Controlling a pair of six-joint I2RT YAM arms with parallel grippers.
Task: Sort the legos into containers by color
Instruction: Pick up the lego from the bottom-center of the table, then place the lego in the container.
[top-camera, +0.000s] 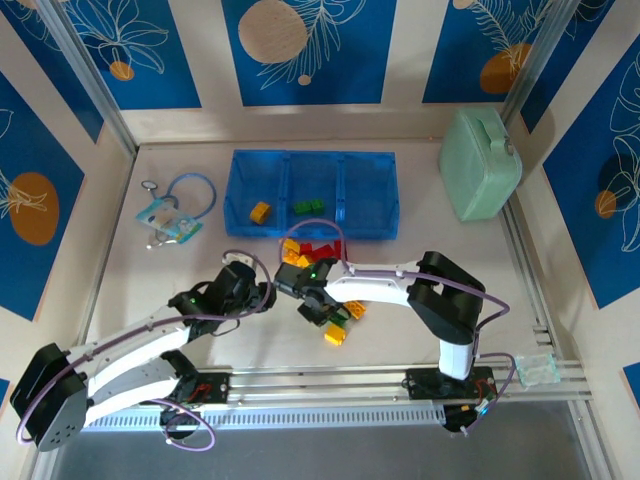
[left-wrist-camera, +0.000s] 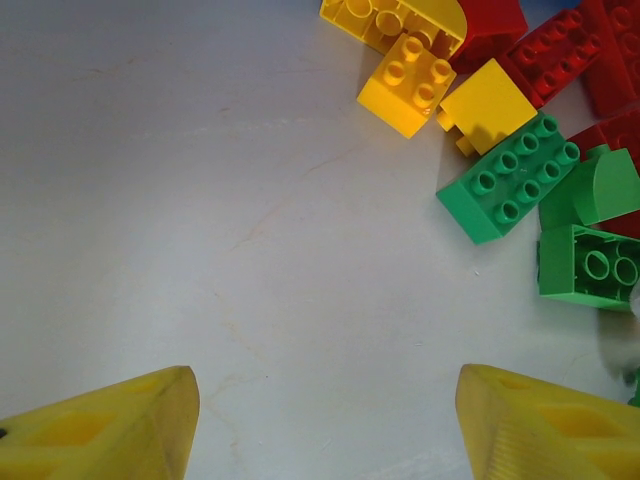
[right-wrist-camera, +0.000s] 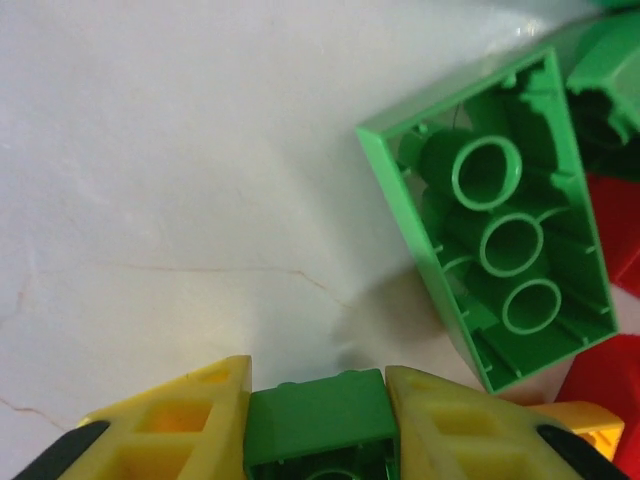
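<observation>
The blue tray (top-camera: 365, 160) lies at the back, its containers side by side: a yellow lego (top-camera: 260, 211) in the left one, green legos (top-camera: 308, 206) in the middle one. Loose red and yellow legos (top-camera: 312, 250) lie in front of it. My right gripper (top-camera: 318, 308) is down among them, shut on a small green lego (right-wrist-camera: 318, 415) just above the table. An upside-down green brick (right-wrist-camera: 500, 230) lies beside it. My left gripper (left-wrist-camera: 325, 420) stands open over bare table, left of a green brick (left-wrist-camera: 510, 178), a yellow brick (left-wrist-camera: 407, 83) and red ones (left-wrist-camera: 560, 50).
A pale green lidded box (top-camera: 480, 165) stands at the back right. A blue-tubed stethoscope with a packet (top-camera: 170, 215) lies left of the tray. Two more yellow bricks (top-camera: 340, 330) lie near the right gripper. Metal rails (top-camera: 380, 385) run along the near edge.
</observation>
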